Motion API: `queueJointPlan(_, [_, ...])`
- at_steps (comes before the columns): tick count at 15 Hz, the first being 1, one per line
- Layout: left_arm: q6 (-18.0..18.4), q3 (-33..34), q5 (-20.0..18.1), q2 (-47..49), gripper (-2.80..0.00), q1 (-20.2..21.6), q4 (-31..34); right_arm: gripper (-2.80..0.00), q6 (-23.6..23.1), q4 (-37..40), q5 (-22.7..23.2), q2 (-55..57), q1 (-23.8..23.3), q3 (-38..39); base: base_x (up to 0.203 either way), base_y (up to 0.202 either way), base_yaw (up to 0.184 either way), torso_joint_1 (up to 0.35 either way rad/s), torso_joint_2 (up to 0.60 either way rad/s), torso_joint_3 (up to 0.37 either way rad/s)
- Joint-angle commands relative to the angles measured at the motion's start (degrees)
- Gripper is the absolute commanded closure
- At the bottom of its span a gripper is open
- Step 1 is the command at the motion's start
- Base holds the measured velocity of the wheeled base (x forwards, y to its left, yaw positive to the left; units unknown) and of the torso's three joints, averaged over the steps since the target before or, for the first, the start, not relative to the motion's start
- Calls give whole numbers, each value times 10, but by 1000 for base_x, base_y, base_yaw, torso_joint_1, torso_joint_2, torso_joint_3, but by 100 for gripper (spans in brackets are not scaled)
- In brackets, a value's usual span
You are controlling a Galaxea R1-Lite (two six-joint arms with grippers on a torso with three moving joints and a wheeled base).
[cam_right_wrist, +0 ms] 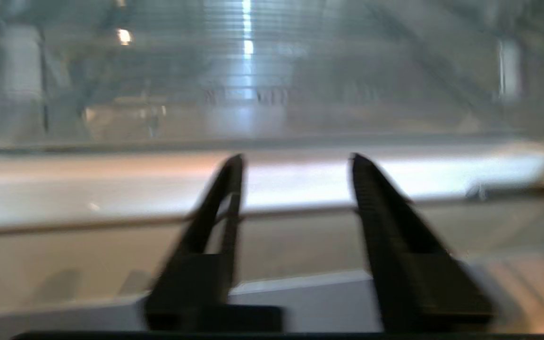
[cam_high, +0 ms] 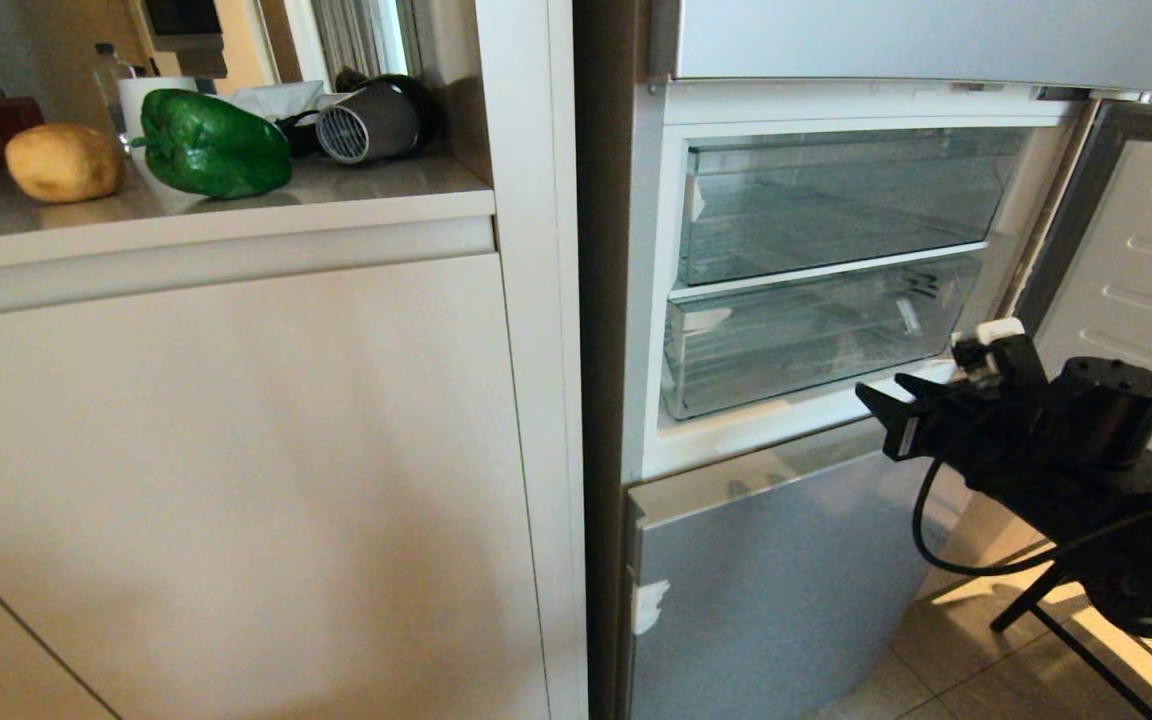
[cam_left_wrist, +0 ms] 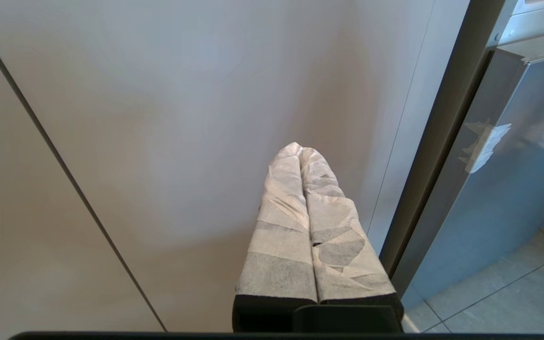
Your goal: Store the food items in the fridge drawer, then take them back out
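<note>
We see the right end effector [cam_high: 894, 405] raised in front of the open fridge, its two dark fingers parted and holding nothing, tips aimed left and inward at the fridge drawer [cam_high: 816, 345]; that drawer is the lower, shallower clear bin, sitting pushed in under the taller clear bin [cam_high: 836, 200], and its transparent front runs wide from left to right, just beyond the fingertips in the right wrist view, where the front edge [cam_right_wrist: 272, 141] lies across the gap between the fingers; so we judge the coming move turns on meeting that long edge squarely and drawing it toward us. The green bell pepper [cam_high: 211, 145] and the potato [cam_high: 64, 162] rest side by side on the desk [cam_high: 366, 195] far off to the left, well apart from this arm; the left end effector [cam_left_wrist: 302, 156], clenched with its wrapped fingers pressed together, hangs low before the cabinet door [cam_left_wrist: 158, 141], nearer the food yet idle.
</note>
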Motion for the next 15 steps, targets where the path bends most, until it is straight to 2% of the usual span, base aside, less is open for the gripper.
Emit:
queueJointPlan(1, [0, 2, 0, 0, 0, 0, 0, -280, -8, -9, 2, 2, 3, -6, 0, 0, 0, 0, 0, 0])
queueJointPlan(5, [0, 2, 0, -1, 0, 0, 0, -280, -40, -22, 1, 10, 4, -24, 0, 0, 0, 0, 0, 0])
queueJointPlan(9, [0, 2, 0, -1, 0, 0, 0, -280, -100, -39, -1, 40, 4, -64, 0, 0, 0, 0, 0, 0])
queueJointPlan(15, [0, 2, 0, 0, 0, 0, 0, -280, -173, -122, -3, 102, 4, -80, 0, 0, 0, 0, 0, 0])
